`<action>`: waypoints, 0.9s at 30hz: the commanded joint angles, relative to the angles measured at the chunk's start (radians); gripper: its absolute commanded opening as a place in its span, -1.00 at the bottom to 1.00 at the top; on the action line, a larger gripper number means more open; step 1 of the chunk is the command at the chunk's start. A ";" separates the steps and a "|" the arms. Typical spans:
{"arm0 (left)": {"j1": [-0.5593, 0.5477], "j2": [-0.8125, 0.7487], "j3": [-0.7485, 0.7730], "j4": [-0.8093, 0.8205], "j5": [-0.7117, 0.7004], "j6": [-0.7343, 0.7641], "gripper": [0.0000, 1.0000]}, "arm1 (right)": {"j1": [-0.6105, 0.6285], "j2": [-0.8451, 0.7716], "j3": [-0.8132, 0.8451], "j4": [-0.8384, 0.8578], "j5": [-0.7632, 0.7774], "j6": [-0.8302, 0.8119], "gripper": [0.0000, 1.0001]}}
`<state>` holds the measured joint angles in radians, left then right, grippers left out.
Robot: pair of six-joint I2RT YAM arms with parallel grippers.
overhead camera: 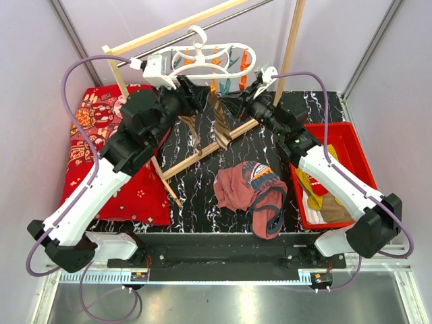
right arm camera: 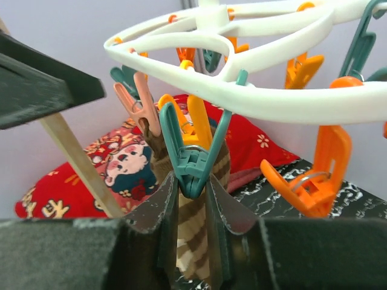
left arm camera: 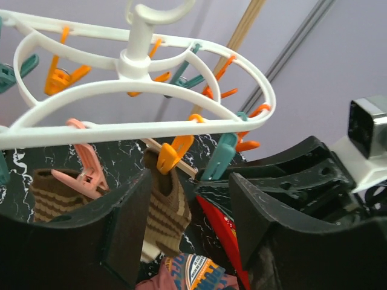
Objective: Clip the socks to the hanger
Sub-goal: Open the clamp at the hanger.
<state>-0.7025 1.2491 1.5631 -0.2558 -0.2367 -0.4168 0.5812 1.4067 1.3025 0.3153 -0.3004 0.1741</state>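
The white oval hanger [overhead camera: 209, 59] hangs from the rail, with orange and teal pegs. A brown-and-tan striped sock [left arm camera: 164, 211] hangs from an orange peg [left arm camera: 172, 154]. A second striped sock [left arm camera: 51, 193] hangs under a pink peg. My left gripper [left arm camera: 190, 205] is open, its jaws either side of the first sock without touching it; it also shows in the top view [overhead camera: 199, 94]. My right gripper [right arm camera: 192, 193] is closed on the lower end of a teal peg [right arm camera: 192, 163], with the striped sock [right arm camera: 195, 238] just behind. More socks [overhead camera: 314, 192] lie in the red bin.
A red bin [overhead camera: 351, 145] stands at the right. A rust-maroon printed garment [overhead camera: 246, 189] lies on the marble table. A red cartoon cushion [overhead camera: 101, 135] lies at the left. Wooden rack poles [overhead camera: 202, 150] cross under both grippers, and the metal rail [overhead camera: 229, 20] runs above.
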 commanded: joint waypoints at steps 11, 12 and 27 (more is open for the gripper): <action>-0.051 0.015 0.058 -0.025 0.054 -0.033 0.27 | 0.150 -0.028 0.023 -0.051 0.371 -0.203 -0.71; -0.052 0.027 0.063 -0.025 0.040 -0.031 0.27 | 0.161 -0.028 0.021 -0.050 0.379 -0.212 -0.71; -0.065 0.118 0.132 -0.057 -0.078 0.006 -0.34 | 0.232 -0.014 0.020 -0.038 0.442 -0.271 -0.66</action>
<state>-0.7609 1.3598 1.6432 -0.3275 -0.2756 -0.4267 0.7952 1.4036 1.3025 0.2390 0.1123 -0.0669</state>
